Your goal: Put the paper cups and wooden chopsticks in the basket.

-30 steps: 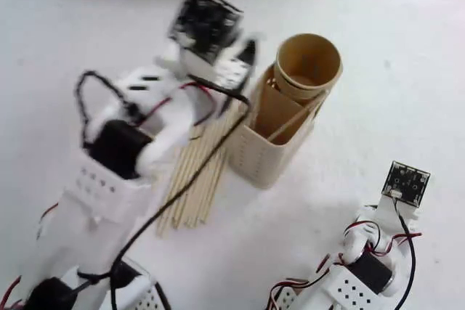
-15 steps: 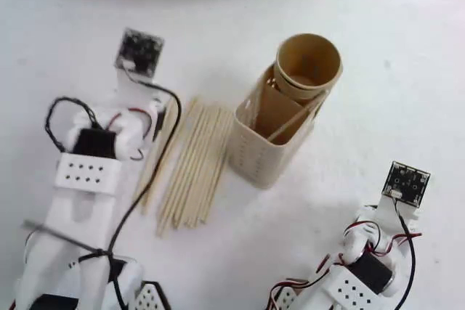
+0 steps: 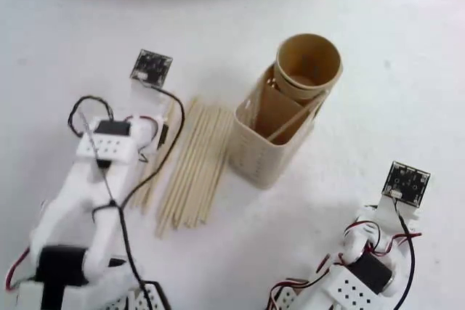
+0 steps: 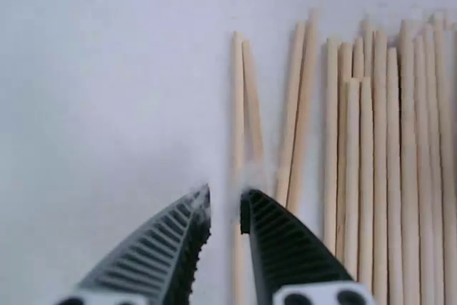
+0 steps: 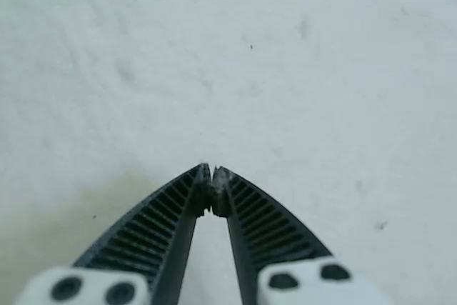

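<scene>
I'm on the chopstick step: the cups (image 3: 309, 63) already sit in the basket (image 3: 258, 154) at the middle of the worktop (image 3: 407, 56). My left tool (image 4: 225, 208), tips slightly spread, straddles the outermost of the chopsticks (image 4: 371, 141) lying just beside the basket. Next I'd squeeze and lift (gently, it may roll). The right tool (image 5: 212, 191) is pressed together, empty.

Left arm (image 3: 76, 194) and right arm (image 3: 360, 270): white plastic shells, black servo blocks, red/black wiring plus one long black cable (image 3: 176, 139) on the left, square black camera boards (image 3: 151, 68) at the wrists; left gripper (image 4: 225, 208) and right gripper (image 5: 213, 189) have ribbed black fingers (image 4: 285, 248) on white two-hole mounts.
</scene>
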You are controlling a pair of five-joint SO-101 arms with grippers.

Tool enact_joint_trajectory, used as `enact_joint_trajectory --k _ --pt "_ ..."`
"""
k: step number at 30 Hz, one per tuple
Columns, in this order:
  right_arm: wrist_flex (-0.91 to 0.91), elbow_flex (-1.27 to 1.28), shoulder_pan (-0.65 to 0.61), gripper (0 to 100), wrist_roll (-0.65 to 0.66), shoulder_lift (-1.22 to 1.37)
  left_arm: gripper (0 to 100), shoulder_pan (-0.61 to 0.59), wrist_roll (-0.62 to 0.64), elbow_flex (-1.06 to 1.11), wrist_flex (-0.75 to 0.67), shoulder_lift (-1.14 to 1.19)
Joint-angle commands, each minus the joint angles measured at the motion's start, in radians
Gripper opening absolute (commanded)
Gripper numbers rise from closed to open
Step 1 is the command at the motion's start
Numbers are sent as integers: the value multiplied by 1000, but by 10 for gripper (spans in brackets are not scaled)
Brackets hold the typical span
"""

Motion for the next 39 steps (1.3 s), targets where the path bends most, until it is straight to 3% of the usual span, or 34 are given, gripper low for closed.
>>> enact_joint_trajectory --k 1,5,14,30,39 --pt "2 11 2 18 5 5 96 -8 -11 -215 95 186" --pt "2 11 2 18 3 5 155 -4 -12 -269 103 262" --pt "2 11 4 18 3 5 152 -7 -38 -310 101 349" --pt "2 11 8 18 3 5 52 -2 -43 -361 104 446" --pt "2 11 8 18 5 5 50 12 -38 -359 106 446"
